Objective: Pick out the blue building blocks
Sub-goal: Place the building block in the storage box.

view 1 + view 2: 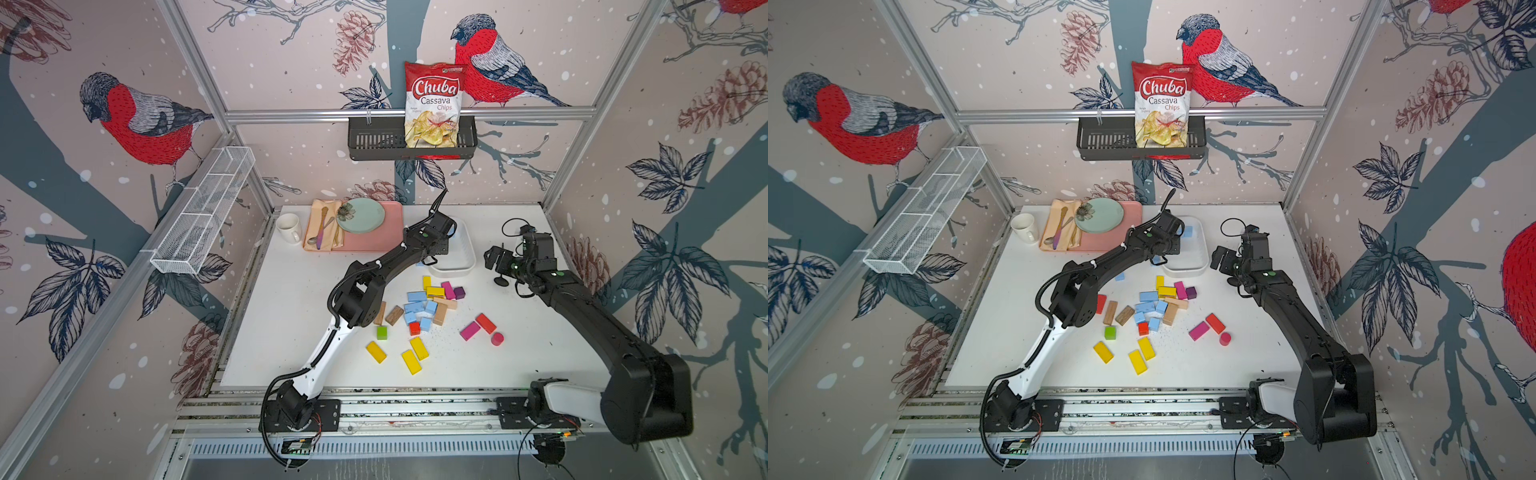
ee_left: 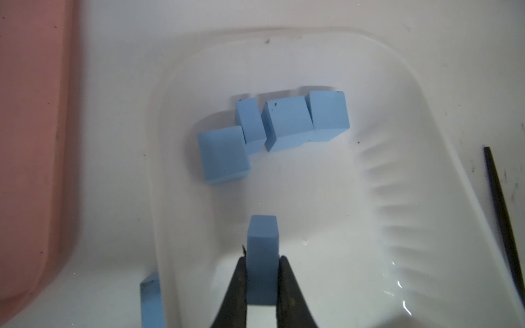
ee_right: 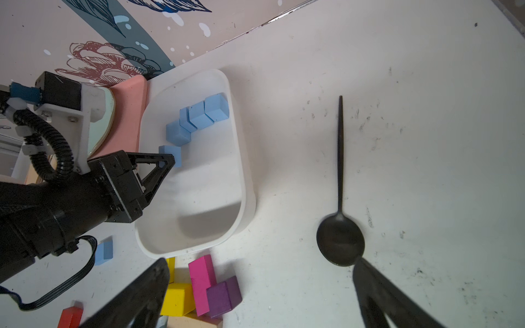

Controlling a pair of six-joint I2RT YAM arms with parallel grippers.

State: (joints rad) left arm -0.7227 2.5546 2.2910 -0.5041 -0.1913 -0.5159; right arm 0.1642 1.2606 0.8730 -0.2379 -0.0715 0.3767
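Block (image 2: 262,255), sky-blue, poised over the white tray (image 2: 397,147), due for release.
Closer in, at the middle of the worktop (image 1: 282,332), more blue building blocks (image 1: 417,309) waiting in the mixed pile, plus a stray one (image 3: 103,251) just beside the tray. For a clean drop: lower slightly, stay inside the near rim, let go above bare floor, short of the four blue blocks (image 2: 284,125) huddled at the far end. Left fingers (image 2: 237,289) clamped on the carried block's sides; right fingers (image 3: 133,298) spread wide, holding nothing, hovering over bare worktop beside a black spoon (image 3: 339,170).
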